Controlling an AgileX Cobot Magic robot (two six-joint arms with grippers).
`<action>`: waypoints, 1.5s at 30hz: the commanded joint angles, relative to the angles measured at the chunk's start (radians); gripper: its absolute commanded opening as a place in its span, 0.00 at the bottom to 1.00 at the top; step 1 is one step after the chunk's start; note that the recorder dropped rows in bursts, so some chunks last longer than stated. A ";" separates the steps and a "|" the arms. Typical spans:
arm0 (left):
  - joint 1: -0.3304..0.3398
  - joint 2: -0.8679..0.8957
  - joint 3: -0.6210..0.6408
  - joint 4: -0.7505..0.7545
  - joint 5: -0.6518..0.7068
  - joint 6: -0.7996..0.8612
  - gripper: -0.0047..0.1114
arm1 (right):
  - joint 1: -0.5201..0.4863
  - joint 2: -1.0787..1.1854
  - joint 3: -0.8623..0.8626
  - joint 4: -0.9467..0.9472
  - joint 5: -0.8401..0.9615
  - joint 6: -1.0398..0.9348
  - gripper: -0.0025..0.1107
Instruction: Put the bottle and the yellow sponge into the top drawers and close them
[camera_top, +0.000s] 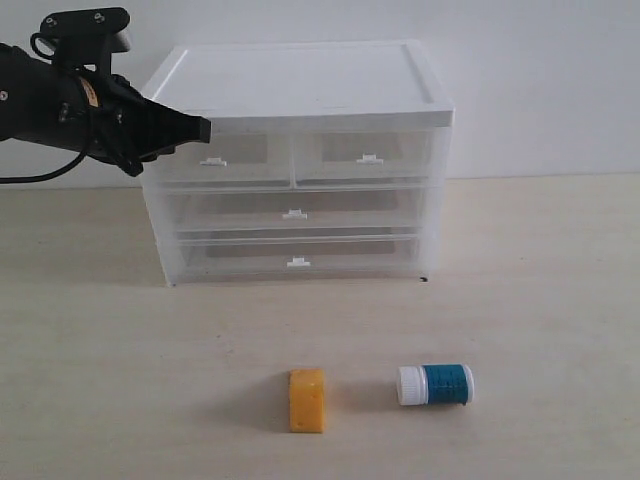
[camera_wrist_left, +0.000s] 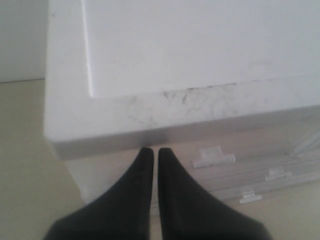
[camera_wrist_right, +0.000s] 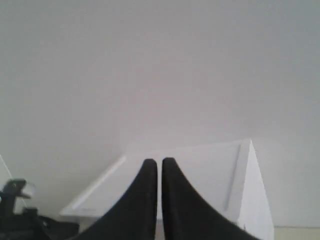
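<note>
Clenching on nothing, the black left gripper (camera_top: 203, 128) hangs at the front left corner of the white-topped translucent plastic chest (camera_top: 300, 85). The black right gripper (camera_wrist_right: 159, 161) is likewise pinched shut and empty. Both half-width top drawers (camera_top: 225, 160) sit closed. On the beige table (camera_top: 550, 300), the yellow-orange foam sponge (camera_top: 307, 400) stands near the teal bottle (camera_top: 435, 385), which lies on its side with its white ribbed cap towards the sponge.

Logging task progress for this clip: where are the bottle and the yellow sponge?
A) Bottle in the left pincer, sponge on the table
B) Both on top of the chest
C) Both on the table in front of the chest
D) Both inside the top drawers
C: the yellow sponge and the bottle lie side by side on the table, in front of the chest, with no pincer near them.
</note>
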 joint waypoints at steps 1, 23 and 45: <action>0.003 0.020 -0.005 -0.003 -0.043 -0.009 0.07 | 0.042 0.163 -0.131 -0.115 0.165 -0.139 0.02; 0.003 0.020 -0.005 0.006 -0.057 0.005 0.07 | 0.424 0.613 -0.479 -1.284 1.022 -0.286 0.20; 0.003 0.020 -0.005 0.006 -0.079 0.005 0.07 | 0.327 0.776 -0.423 -1.172 0.823 0.960 0.12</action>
